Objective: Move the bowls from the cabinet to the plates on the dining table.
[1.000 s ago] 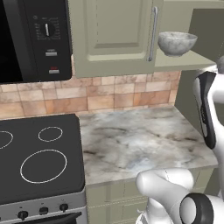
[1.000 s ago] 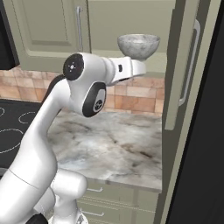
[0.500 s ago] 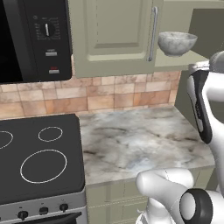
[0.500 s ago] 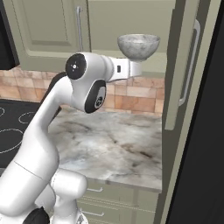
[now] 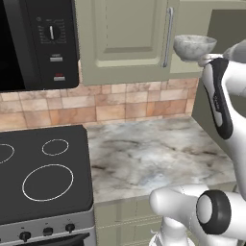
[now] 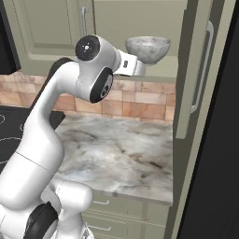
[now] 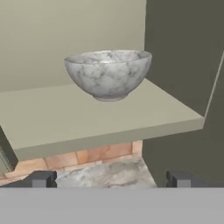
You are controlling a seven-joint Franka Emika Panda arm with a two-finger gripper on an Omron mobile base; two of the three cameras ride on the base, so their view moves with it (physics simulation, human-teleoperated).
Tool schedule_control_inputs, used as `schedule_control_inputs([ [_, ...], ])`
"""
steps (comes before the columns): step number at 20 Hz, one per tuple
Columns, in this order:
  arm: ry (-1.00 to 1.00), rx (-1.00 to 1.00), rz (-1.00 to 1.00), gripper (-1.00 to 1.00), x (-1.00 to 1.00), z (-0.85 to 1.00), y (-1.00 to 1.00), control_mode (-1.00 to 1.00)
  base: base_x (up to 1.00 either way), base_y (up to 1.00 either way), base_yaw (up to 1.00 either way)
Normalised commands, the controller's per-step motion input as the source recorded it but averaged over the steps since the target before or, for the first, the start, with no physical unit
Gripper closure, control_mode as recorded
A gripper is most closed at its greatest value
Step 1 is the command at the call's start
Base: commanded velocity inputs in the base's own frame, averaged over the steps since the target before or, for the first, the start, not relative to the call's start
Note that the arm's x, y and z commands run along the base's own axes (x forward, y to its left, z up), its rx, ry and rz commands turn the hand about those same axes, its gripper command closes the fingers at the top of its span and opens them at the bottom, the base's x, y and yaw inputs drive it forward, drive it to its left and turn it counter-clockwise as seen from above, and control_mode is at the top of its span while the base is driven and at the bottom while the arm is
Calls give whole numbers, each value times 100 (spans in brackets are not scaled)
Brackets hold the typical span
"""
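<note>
Your robot's white arm (image 6: 56, 121) rises from its base, bends at a dark-jointed elbow near the top, and reaches forward at a raised, roughly level height. Its wrist (image 6: 130, 65) points straight ahead. The gripper (image 7: 111, 179) shows two dark fingertips (image 7: 41, 178) set wide apart, holding nothing between them.

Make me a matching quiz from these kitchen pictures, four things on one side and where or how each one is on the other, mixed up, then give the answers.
Things:
1. grey bowl
2. pincer
3. stove
4. microwave

Places or states:
A. mounted above the burners
B. open, short of the shelf edge
C. left of the marble worktop
D. upright on the open cabinet's shelf

Pairs: 1-D, 2-B, 3-C, 4-A
</note>
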Motion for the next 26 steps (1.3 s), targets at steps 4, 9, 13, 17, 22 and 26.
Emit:
schedule_control_inputs([
  [4,1,12,5,-100,3,0,29,-100,0,0,0],
  [9,0,7,5,-100,0,0,28,-100,0,0,0],
  [13,0,1,4,-100,0,0,26,-100,0,0,0],
  [17,0,0,4,-100,0,0,29,-100,0,0,0],
  [22,-2,0,2,-100,0,0,28,-100,0,0,0],
  [26,-3,0,0,-100,0,0,29,-100,0,0,0],
])
